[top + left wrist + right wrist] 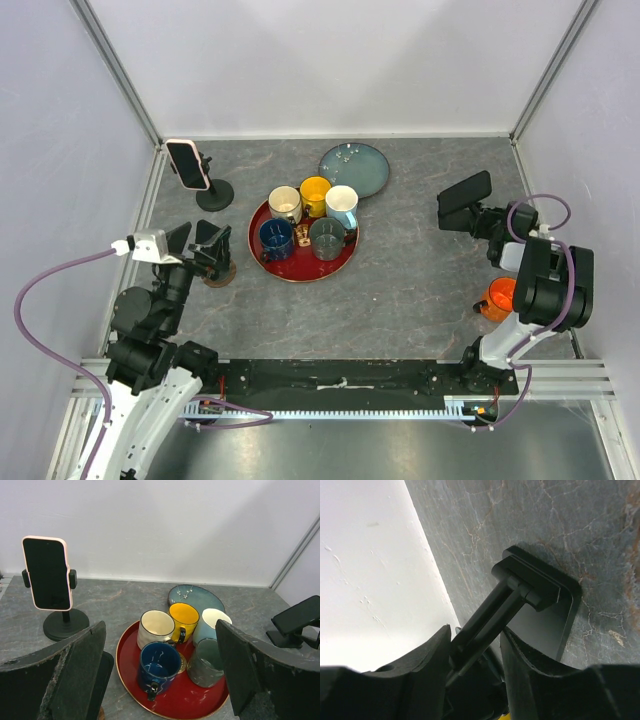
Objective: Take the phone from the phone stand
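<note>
A phone in a pink case [187, 164] sits upright in a black round-based phone stand [214, 194] at the far left; the left wrist view shows the phone [47, 573] and the stand [65, 624]. My left gripper [203, 240] is open and empty, near of that stand and left of the tray [162, 675]. A second black stand with a dark slab on top [465, 200] stands at the right [299, 615]. My right gripper [490, 222] is closing around that stand's arm [490, 615], above its base [545, 600].
A red tray [300, 275] holds several mugs in the middle. A blue plate [354, 166] lies behind it. An orange object [497, 298] sits by the right arm's base. A brown coaster [222, 277] lies under the left gripper. White walls enclose the table.
</note>
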